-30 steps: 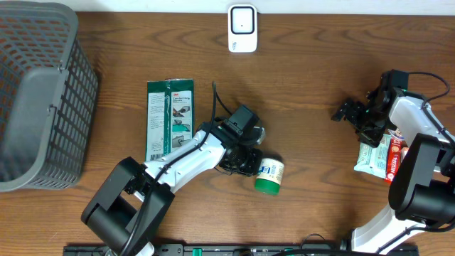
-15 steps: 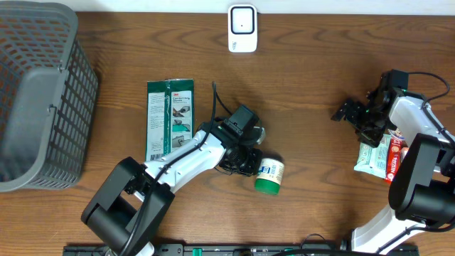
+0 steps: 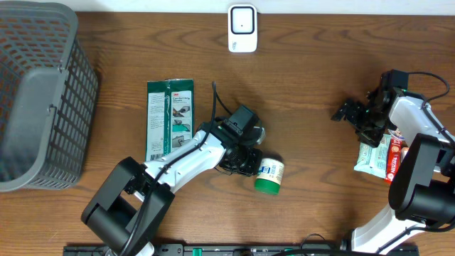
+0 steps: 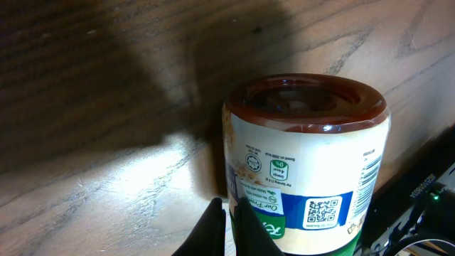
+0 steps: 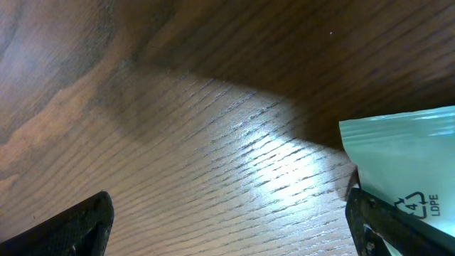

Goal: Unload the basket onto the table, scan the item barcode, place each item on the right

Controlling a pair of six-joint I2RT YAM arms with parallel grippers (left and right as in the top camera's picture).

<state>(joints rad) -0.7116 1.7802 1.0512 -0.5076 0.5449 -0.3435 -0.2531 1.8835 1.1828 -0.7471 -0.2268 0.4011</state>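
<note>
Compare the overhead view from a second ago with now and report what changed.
Nothing visibly changed. The left gripper stays shut next to the jar, the right gripper stays open near the pale green pouch, and the scanner, green package and basket sit where they were.

I see a grey plastic mesh basket [image 3: 35, 92] at the left end of the brown wooden counter [image 3: 306, 107]. A flat green card package [image 3: 167, 114] lies well apart from it. On the right, a pale green pouch [image 3: 370, 160] touches a red box [image 3: 395, 160].
</note>
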